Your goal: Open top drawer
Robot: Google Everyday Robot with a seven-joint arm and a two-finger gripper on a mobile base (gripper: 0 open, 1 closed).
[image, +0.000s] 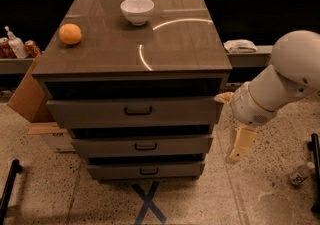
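- Grey-brown worktop [175, 54] carries a curved glare; speckled floor below with a blue taped X [148, 203].
- Orange [70, 33] near the left edge, white bowl [137, 10] near the back edge.
- Top drawer [90, 113] sits under the front edge.
- Gripper [240, 143] hangs below the front right corner; its fingers are apart.

**What I cannot fully see**

My cream gripper [239, 144] hangs just right of the grey-brown wooden cabinet [175, 49], partly hidden by my white rounded arm [285, 76], which the right edge cuts off. At left, the brown cardboard box [25, 94] sits half hidden behind the cabinet.
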